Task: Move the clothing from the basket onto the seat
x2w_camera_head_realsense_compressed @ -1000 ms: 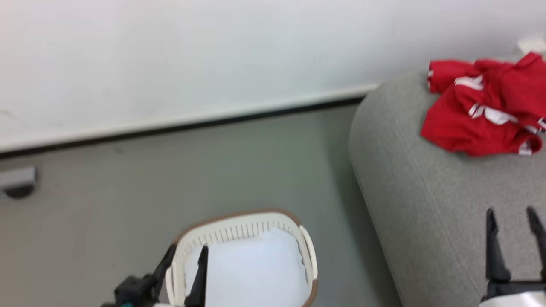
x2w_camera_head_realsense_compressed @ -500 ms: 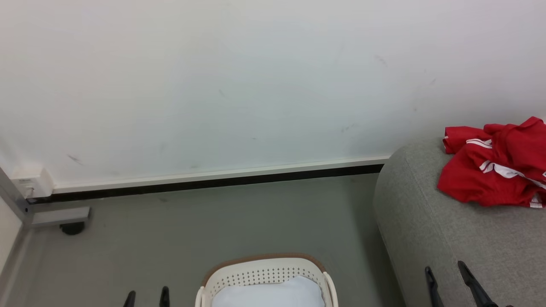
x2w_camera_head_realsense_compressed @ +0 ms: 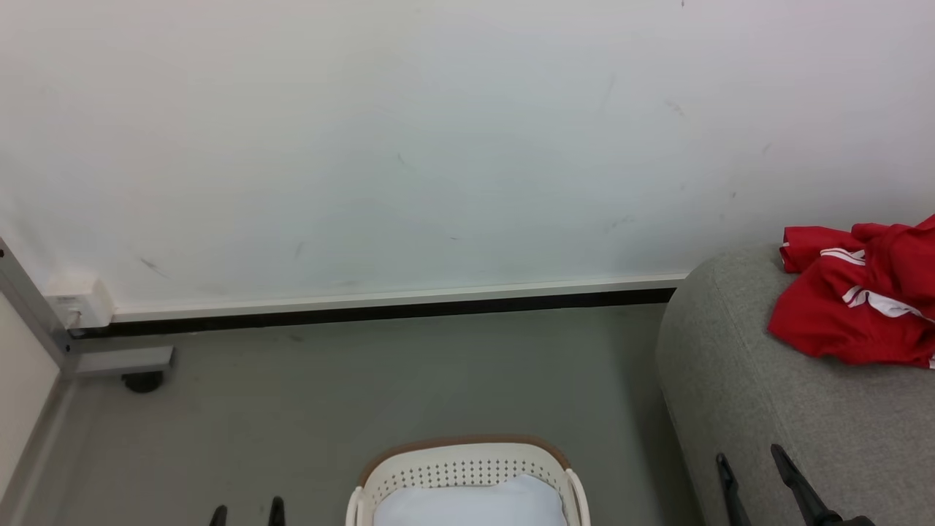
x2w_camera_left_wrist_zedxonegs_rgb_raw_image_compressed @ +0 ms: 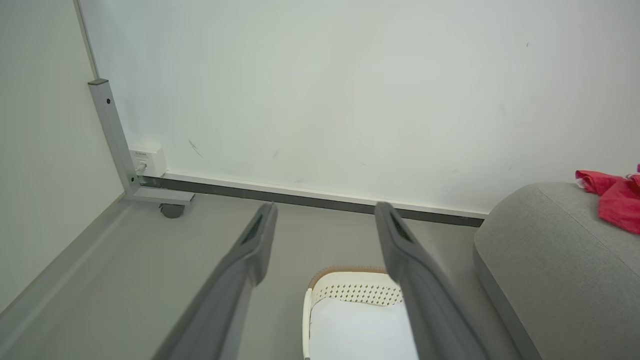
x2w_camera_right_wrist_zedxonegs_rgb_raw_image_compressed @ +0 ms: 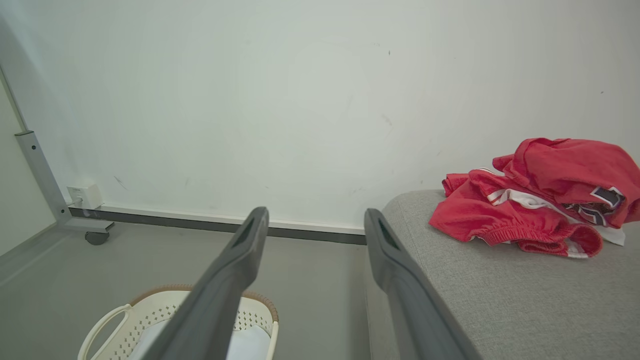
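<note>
Corner of a room, listed from the left wall to the right.

- Metal frame post [x2w_camera_head_realsense_compressed: 36, 307]: grey, far left, with a foot bar on a black castor [x2w_camera_head_realsense_compressed: 142, 381]. A small white socket box [x2w_camera_head_realsense_compressed: 79, 307] sits beside it, above the dark skirting.
- Left fingers [x2w_camera_head_realsense_compressed: 276, 513]: two dark tips low down over the grey floor [x2w_camera_head_realsense_compressed: 365, 394], just left of the basket. They are spread apart with nothing between them.
- Basket [x2w_camera_head_realsense_compressed: 467, 459]: cream, perforated, brown-rimmed, standing on the floor. A plain pale cloth [x2w_camera_head_realsense_compressed: 471, 504] lies inside.
- Right fingers [x2w_camera_head_realsense_compressed: 795, 476]: spread wide, gripping nothing, in front of the sofa's rounded end.
- Sofa [x2w_camera_head_realsense_compressed: 730, 380]: light grey fabric, right of the basket, with a strip of floor between them.
- Clothing [x2w_camera_head_realsense_compressed: 855, 321]: red with white stripes, a crumpled heap on top of the sofa near the wall. It is well apart from both pairs of fingers and from the basket.
</note>
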`<state>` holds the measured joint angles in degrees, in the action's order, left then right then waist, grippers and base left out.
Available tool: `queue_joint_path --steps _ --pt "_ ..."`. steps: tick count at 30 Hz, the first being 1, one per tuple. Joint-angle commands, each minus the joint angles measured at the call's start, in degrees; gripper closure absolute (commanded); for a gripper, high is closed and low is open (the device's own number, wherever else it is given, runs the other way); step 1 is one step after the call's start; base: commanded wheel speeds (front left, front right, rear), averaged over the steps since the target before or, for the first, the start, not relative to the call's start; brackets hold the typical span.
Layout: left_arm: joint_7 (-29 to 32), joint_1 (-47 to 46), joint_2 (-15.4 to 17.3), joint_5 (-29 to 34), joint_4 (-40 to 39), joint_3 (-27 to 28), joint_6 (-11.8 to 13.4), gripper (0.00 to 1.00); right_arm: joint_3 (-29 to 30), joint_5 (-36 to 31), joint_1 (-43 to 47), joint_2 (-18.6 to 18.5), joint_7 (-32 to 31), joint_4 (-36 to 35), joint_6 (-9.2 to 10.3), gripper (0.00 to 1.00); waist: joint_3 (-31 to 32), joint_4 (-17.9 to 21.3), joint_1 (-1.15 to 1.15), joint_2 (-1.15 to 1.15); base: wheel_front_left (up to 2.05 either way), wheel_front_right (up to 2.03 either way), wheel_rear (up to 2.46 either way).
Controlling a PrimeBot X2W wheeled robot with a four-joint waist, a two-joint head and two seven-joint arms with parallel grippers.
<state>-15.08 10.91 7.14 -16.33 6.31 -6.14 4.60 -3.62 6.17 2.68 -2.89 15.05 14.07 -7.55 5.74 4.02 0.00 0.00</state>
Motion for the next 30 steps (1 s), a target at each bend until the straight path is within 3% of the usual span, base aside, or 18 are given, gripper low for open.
queue_joint_path --steps 1,4,5,10,30 --pt "-0.1 0.2 -0.2 0.6 0.2 0.4 -0.3 0.00 0.0 0.4 -0.5 0.0 0.2 0.2 0.13 0.00 -0.1 0.0 0.00 0.00 0.00 0.00 0.00" --pt "-0.1 0.0 -0.7 0.9 0.4 1.0 -1.2 0.00 0.0 0.7 -0.2 0.0 0.2 0.1 0.13 0.00 -0.2 -0.2 0.00 0.00 0.00 0.00 0.00" --pt "0.0 0.0 -0.8 0.7 0.4 0.9 -1.4 1.00 0.0 0.5 -0.1 0.0 0.0 0.0 0.00 1.00 -0.2 -0.3 0.00 0.00 0.00 0.00 0.00" --pt "0.2 0.2 -1.5 0.2 2.8 0.6 -1.6 1.00 -0.1 1.0 1.4 0.2 -0.2 2.0 -0.01 1.00 -0.2 -0.3 0.00 0.00 0.00 0.00 0.00" --pt "5.8 -4.4 -2.1 -19.4 4.0 3.8 -4.3 1.00 1.8 23.7 -1.4 -0.5 -5.1 1.3 0.01 1.00 -1.1 -0.9 0.00 0.00 0.00 0.00 0.00"
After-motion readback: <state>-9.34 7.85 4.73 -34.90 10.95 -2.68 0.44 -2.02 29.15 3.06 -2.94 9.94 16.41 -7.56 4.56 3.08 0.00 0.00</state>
